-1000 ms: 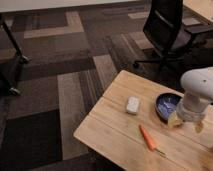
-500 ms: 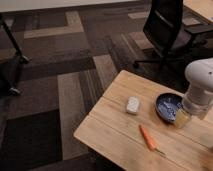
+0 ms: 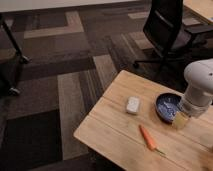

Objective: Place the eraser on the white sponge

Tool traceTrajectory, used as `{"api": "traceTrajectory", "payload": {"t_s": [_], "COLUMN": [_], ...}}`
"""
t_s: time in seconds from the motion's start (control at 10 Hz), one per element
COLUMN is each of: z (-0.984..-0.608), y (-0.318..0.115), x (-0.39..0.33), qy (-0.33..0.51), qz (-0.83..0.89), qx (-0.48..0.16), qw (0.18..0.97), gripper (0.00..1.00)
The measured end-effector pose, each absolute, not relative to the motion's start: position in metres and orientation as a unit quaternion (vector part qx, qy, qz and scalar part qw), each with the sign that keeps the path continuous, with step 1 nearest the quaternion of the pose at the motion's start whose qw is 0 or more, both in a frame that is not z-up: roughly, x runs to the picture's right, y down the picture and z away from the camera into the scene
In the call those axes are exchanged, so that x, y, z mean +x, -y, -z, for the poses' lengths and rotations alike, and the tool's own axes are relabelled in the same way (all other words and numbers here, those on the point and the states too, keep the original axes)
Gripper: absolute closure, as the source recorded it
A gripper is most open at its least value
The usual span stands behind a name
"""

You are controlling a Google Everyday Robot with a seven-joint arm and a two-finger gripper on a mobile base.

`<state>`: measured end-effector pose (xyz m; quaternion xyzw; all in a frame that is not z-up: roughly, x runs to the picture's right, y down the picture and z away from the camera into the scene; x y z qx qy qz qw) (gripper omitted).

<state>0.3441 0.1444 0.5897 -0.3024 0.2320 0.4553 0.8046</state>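
Observation:
The white sponge [image 3: 132,105] lies flat on the wooden table [image 3: 115,132], left of a dark blue bowl [image 3: 167,106]. The eraser is hidden from view. My white arm [image 3: 200,85] comes in from the right edge. Its gripper [image 3: 181,120] hangs high above the table at the bowl's near right rim, well to the right of the sponge. The yellowish fingers [image 3: 180,118] point down and stand open, and I see nothing dark between them.
An orange carrot-like stick [image 3: 148,137] lies on the table in front of the bowl. A black office chair [image 3: 167,30] stands beyond the table's far corner. Patterned carpet [image 3: 65,85] spreads to the left, with a dark stand [image 3: 12,50] at the far left.
The arm has shifted slightly to the right and up beside the bowl. The sponge, the bowl and the orange stick have not moved.

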Motion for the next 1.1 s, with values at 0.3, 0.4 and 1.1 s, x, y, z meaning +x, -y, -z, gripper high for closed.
{"api": "traceTrajectory", "payload": {"t_s": [0.3,0.4,1.1], "z": [-0.58,-0.576,-0.54], "y": [-0.173,-0.183,-0.238], "x": [0.383,0.399,0.477], "qy": [-0.206,-0.209,-0.304], "qz": [-0.449,-0.454,-0.555], "qx": [-0.312,-0.312,-0.21], "qw": [0.811,0.808,0.745], "gripper": [0.35,0.35,0.35]}}
